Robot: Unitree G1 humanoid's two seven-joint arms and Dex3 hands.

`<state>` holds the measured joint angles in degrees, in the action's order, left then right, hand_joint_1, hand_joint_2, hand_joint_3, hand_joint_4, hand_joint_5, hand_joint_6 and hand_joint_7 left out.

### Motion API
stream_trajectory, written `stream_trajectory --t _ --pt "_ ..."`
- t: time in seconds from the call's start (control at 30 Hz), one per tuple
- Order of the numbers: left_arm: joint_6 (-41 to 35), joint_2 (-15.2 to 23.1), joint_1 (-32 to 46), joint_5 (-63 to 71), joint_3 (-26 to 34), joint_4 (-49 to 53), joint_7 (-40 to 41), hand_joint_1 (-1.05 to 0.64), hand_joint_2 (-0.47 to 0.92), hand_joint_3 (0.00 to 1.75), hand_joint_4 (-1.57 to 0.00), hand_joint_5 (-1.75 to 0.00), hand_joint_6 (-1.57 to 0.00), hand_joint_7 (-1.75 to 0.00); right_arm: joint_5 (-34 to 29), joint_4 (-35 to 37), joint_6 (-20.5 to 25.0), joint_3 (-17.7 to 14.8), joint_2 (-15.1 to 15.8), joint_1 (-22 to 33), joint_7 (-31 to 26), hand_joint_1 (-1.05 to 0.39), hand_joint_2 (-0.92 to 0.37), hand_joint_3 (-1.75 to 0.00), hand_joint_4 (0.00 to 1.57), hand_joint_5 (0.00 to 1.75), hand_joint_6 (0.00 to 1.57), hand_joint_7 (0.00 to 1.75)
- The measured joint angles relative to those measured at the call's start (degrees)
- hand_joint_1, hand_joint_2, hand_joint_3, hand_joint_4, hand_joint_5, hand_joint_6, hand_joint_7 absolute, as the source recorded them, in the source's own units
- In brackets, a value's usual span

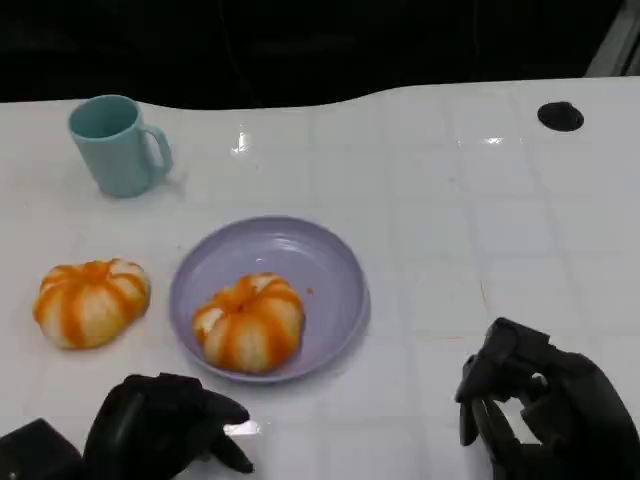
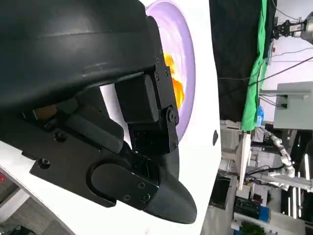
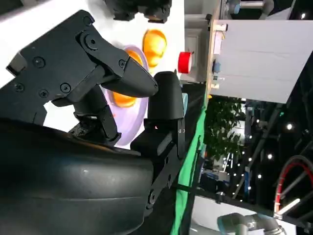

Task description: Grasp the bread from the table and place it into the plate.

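The left hand [image 1: 165,425] sits low at the near edge of the table [image 1: 480,230], just in front of the plate [image 1: 330,265]. Its fingers are curled inward with nothing between them. In the left wrist view the same hand [image 2: 146,161] shows as a black shell with folded fingers, and the plate [image 2: 188,73] lies beyond it.

The right hand [image 1: 530,405] rests at the near right of the table, well apart from the plate. Its fingers are bent downward and inward and grip nothing. In the right wrist view this hand [image 3: 107,83] holds no object.

One bread [image 1: 249,322] lies inside the purple plate, in the near-left part of the dish, touching the plate floor. It is a round, pumpkin-shaped bun with orange and pale stripes running from a central dimple. The dimple faces up and slightly away from the robot. The shape is nearly circular, so no long axis can be determined.

A second bread [image 1: 91,301] of the same form rests on the table, left of the plate and apart from its rim, dimple upward.

A light blue mug [image 1: 115,145] stands upright at the far left, handle pointing right. A small black disc [image 1: 560,116] lies at the far right.
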<state>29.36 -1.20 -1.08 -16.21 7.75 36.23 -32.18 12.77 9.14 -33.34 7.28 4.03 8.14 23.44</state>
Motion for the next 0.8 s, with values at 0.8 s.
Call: stream_trajectory --t 0.8 --pt "-0.17 1.33 0.32 -0.92 0.2 0.75 -1.38 -1.05 0.86 0.0 -1.55 -0.53 -1.57 -0.16 -1.09 3.46 -4.42 -2.04 -2.75 0.13 -0.36 -0.25 -0.46 -1.21 0.8 1.75 0.69 1.61"
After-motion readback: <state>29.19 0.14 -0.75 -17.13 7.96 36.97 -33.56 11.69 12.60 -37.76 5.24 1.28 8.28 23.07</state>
